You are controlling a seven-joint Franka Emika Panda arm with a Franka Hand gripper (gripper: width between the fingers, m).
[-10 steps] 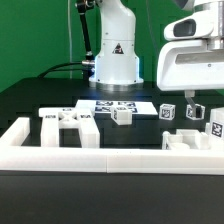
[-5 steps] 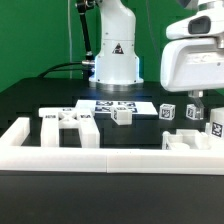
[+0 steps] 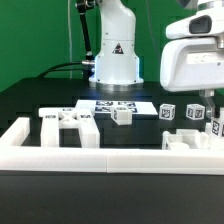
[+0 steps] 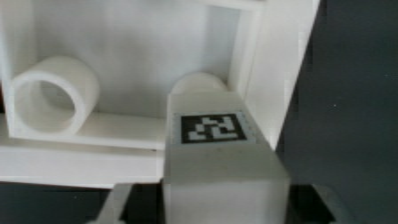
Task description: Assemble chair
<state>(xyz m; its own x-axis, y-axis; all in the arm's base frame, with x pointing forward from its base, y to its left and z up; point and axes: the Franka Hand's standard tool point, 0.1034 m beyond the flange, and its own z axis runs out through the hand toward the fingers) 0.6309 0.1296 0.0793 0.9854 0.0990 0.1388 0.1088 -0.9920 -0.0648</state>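
Observation:
My gripper (image 3: 207,97) hangs at the exterior view's right, just above an upright white chair leg (image 3: 215,125) with a tag. In the wrist view that leg (image 4: 219,150) runs up between my jaws, with a dark finger pad against each side, so the jaws are closing on it to grip it. Behind it lies a white chair part with a round peg (image 4: 54,95). Two more tagged blocks (image 3: 168,112) (image 3: 193,113) stand nearby. A white frame part (image 3: 68,125) lies at the left and a small white piece (image 3: 121,116) in the middle.
The marker board (image 3: 120,105) lies before the robot base (image 3: 117,60). A long white border rail (image 3: 100,160) runs along the front, with a raised end at the left (image 3: 15,132). Another white part (image 3: 190,140) rests against the rail at the right.
My gripper has stayed above the rightmost leg, and its jaws have partly closed. That leg has turned; the other parts on the table have not moved.

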